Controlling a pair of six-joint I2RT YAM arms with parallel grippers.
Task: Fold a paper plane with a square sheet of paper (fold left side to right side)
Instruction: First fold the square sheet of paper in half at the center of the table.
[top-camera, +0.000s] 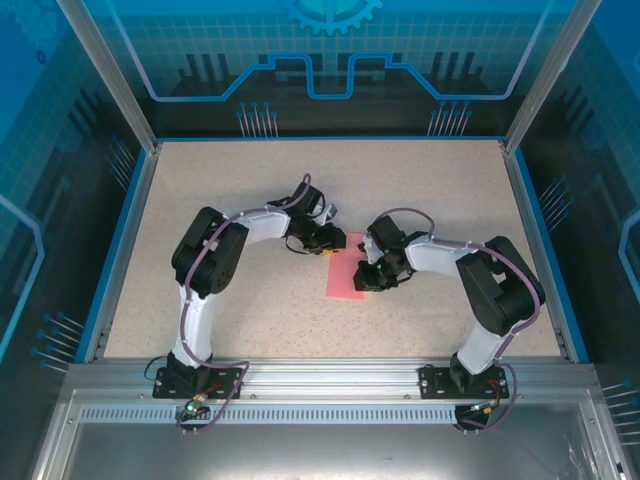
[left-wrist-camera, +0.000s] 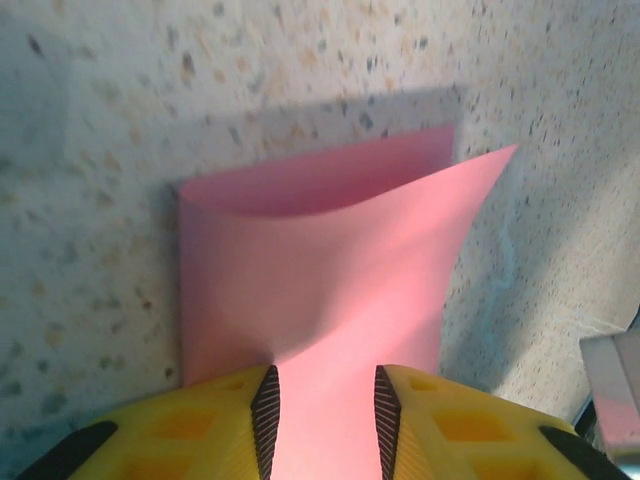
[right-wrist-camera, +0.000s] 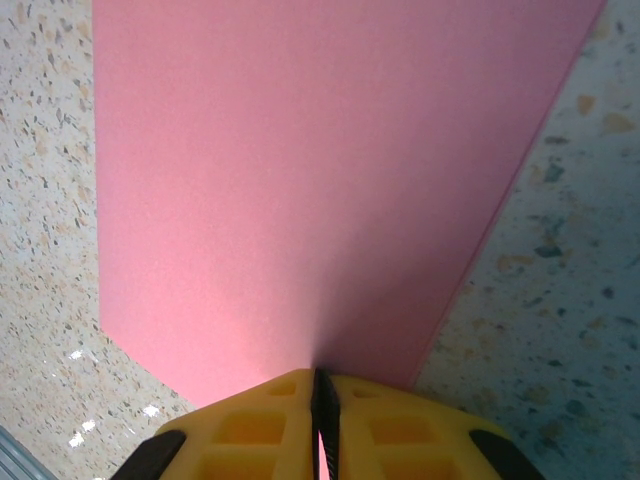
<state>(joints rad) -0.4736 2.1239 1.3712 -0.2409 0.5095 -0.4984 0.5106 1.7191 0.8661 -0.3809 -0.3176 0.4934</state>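
The square sheet of paper (top-camera: 349, 272) is pink and lies doubled over as a narrow upright rectangle on the speckled table, between both arms. In the left wrist view the paper's (left-wrist-camera: 320, 240) upper layer bows up off the lower one at its far edge. My left gripper (top-camera: 335, 243) sits at the sheet's far end, jaws apart (left-wrist-camera: 325, 400), with pink paper running flat between the pads. My right gripper (top-camera: 372, 278) is at the sheet's right edge, shut (right-wrist-camera: 320, 385) on the paper (right-wrist-camera: 300, 180). A paper plane is out of view.
The speckled tabletop (top-camera: 220, 200) stretches well beyond the paper on all sides, bounded by a blue rim (top-camera: 118, 250) and aluminium posts. A metal rail (top-camera: 330, 375) with both arm bases runs along the near edge.
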